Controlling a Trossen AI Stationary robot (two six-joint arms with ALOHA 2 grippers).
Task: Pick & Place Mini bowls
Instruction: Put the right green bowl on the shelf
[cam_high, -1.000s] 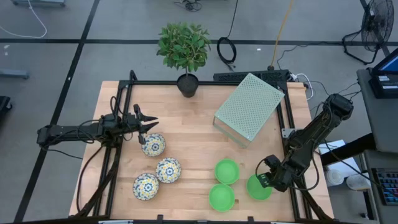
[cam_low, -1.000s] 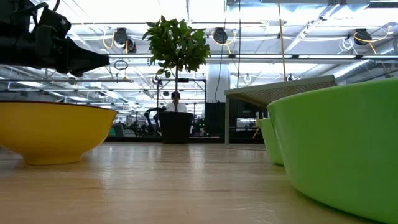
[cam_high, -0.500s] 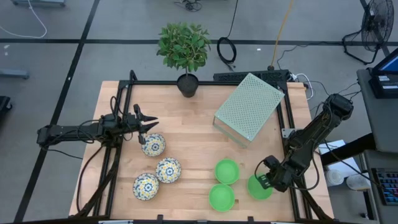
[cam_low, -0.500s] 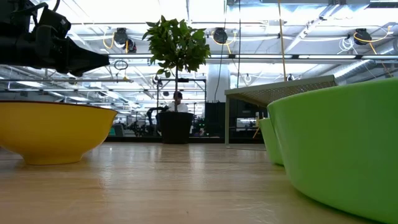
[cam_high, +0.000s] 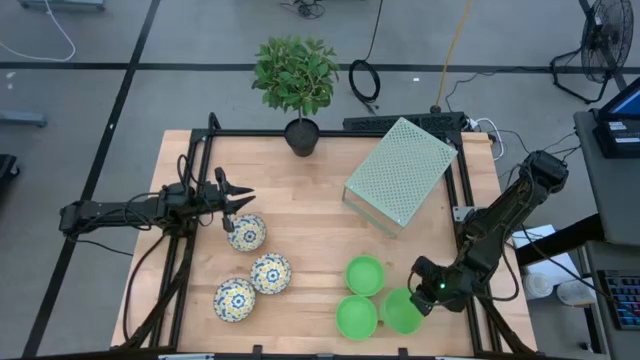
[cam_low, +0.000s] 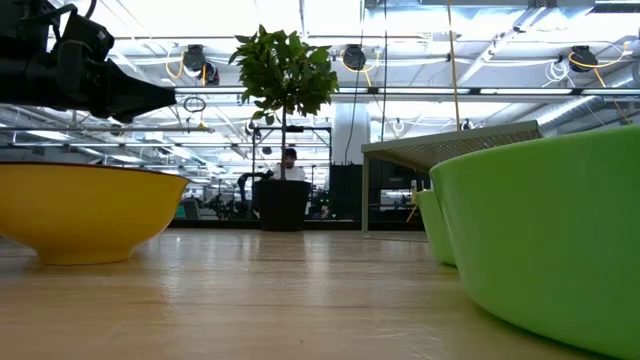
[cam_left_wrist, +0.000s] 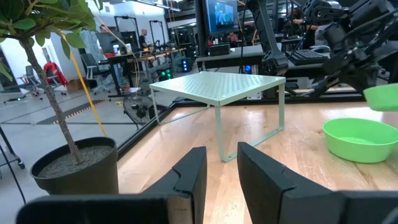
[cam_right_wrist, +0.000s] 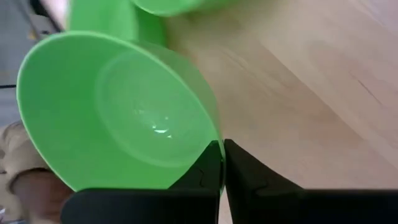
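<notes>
the right gripper (cam_high: 424, 297) pinches the rim of a light, stiff green bowl (cam_high: 401, 311) near the table's (cam_high: 310, 220) front edge. left gripper (cam_high: 243, 197) waits, jaws slightly parted, empty.

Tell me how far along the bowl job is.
Nothing looks placed yet. In hand: the right gripper is shut on one green bowl's rim. Left: two other green bowls and three patterned bowls sit on the table; the left gripper waits beside one.

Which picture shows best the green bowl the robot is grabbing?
The right wrist view: the green bowl fills it, rim pinched by the right gripper. The high view shows it small; the left wrist view only an edge.
</notes>
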